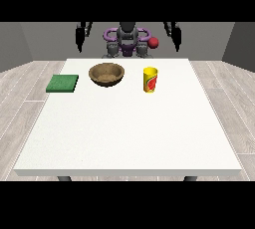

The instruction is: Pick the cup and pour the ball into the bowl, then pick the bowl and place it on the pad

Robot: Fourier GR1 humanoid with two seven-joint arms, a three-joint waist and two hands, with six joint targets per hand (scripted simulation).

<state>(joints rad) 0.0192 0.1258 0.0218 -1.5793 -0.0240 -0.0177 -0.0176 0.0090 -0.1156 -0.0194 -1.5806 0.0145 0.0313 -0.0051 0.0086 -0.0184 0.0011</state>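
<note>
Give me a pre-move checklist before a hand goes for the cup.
1. Yellow cup upright on the table: ok.
2. Ball inside the cup: no, it is in view beyond the table's far edge.
3. Wooden bowl upright, apart from the cup: ok.
4. Green pad bare, near the table's left edge in view: ok.
5. Hand at the view's right raised above the table, touching nothing: ok.
6. Hand at the view's left likewise raised: ok.
</note>
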